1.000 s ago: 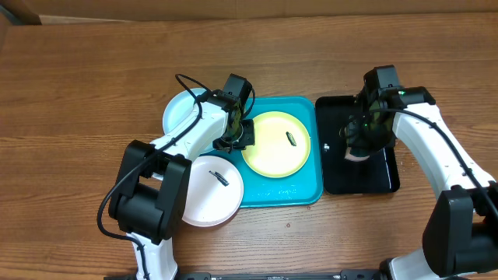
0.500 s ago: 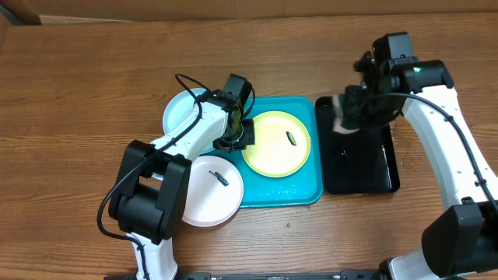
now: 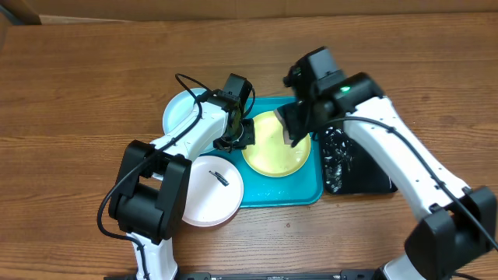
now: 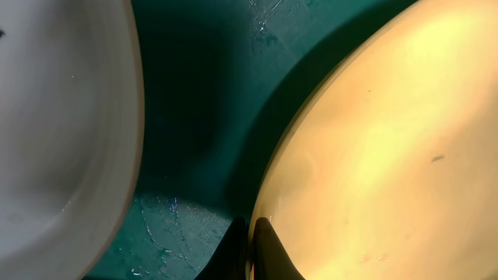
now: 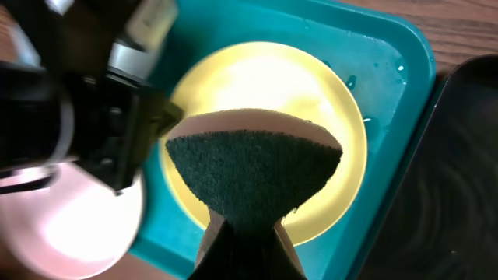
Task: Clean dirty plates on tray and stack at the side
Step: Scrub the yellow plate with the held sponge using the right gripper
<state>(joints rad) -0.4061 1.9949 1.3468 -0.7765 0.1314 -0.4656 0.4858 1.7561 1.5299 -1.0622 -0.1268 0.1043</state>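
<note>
left fingers (image 4: 268, 253) are closed, pinching the rim of the yellow-green plate (image 3: 272, 152), which lies in the turquoise tray (image 3: 289, 192). right fingers (image 5: 208, 257) clamp a green scouring sponge (image 5: 253, 167) above that plate.

Overhead even, sharp; wrist views: close-up blur, glare on yellow plate (image 5: 257, 78)
</note>
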